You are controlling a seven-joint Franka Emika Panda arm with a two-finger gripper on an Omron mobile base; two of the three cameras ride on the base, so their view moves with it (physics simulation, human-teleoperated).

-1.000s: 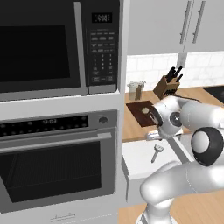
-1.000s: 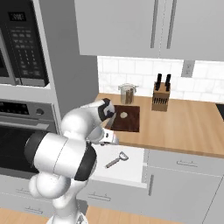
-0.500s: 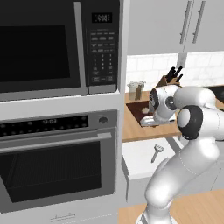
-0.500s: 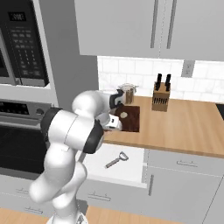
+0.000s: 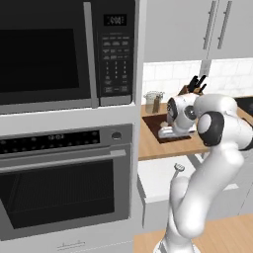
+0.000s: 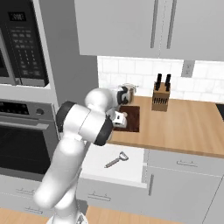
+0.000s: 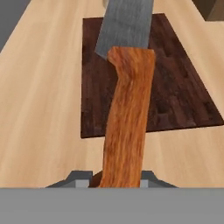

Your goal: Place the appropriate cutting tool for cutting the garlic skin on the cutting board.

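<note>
Open drawer [image 6: 131, 168]; metal utensil [image 6: 116, 160] inside

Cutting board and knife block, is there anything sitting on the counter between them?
Nothing: in the right base view the light wooden counter between the cutting board and the knife block is bare.

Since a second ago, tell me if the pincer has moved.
Yes. The pincer, shut on the knife, shifted a little over the cutting board.
</note>
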